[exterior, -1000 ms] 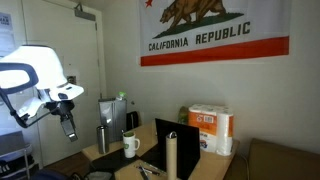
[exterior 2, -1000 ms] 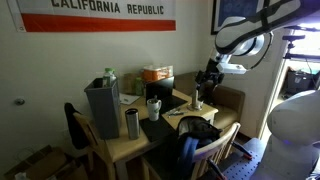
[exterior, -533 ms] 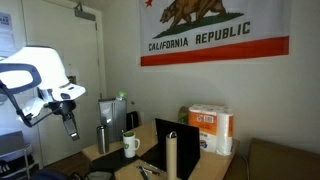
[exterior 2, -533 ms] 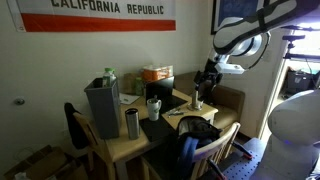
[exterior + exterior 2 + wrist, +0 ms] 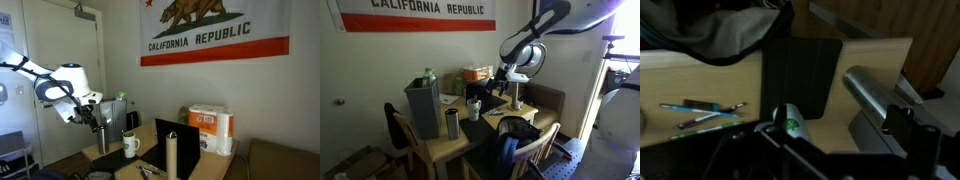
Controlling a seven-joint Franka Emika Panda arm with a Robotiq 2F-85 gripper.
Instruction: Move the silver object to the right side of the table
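The silver object (image 5: pixel 102 138) stands upright on the wooden table (image 5: pixel 150 160) in front of the grey boxy bin; it also shows in an exterior view (image 5: pixel 452 123). In the wrist view it is the grey cylinder (image 5: pixel 872 95) near the table's edge, close to my right finger. My gripper (image 5: pixel 95 119) hangs above the table, over the mug area (image 5: pixel 500 82), apart from the silver object. Its jaws look spread with nothing between them (image 5: pixel 840 140).
A white mug (image 5: pixel 131 146) (image 5: pixel 790 118), black laptop (image 5: pixel 178 140), tall beige cylinder (image 5: pixel 171 155), paper-towel pack (image 5: pixel 212 128) and grey bin (image 5: pixel 422 108) crowd the table. Pens (image 5: pixel 705 112) lie on the wood. A dark jacket (image 5: pixel 520 130) hangs on a chair.
The arm has swung from beside the table to over it. The gripper now hangs above the mug area, nearer the silver object. Objects have not moved.
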